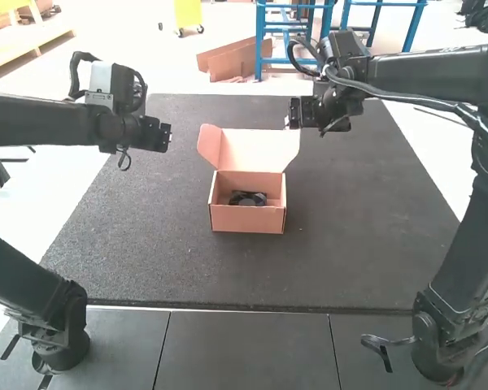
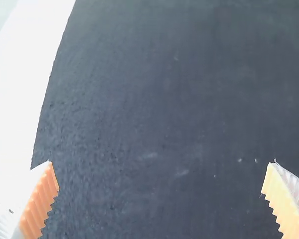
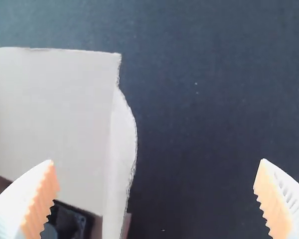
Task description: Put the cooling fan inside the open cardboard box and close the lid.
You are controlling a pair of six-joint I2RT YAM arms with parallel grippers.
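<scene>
- The cardboard box (image 1: pixel 247 213) stands near the middle of the black mat (image 1: pixel 374 236) that covers the bench (image 1: pixel 244 349). Its mouth faces up and its longer side runs left to right across the high view.
- The box is pale brown and plain. Its lid (image 1: pixel 249 147) is open, standing upright from the far wall, with a rounded tab at each end.
- The cooling fan (image 1: pixel 247 197) lies low inside the box, on its floor. It is a dark, black shape, wider across the box than front to back; which way it faces cannot be made out.
- In the right wrist view a black corner of the fan shows under the lid's pale inner face.
- The left gripper (image 2: pixel 158 174) hangs above bare mat, to the left of the box and apart from it. Its white ribbed fingers (image 2: pixel 37 201) with orange pads are spread wide and hold nothing.
- The right gripper (image 3: pixel 154 172) hangs above the lid's right end, just behind the box. Its fingers (image 3: pixel 37 199) are also spread wide, with nothing between them.
</scene>
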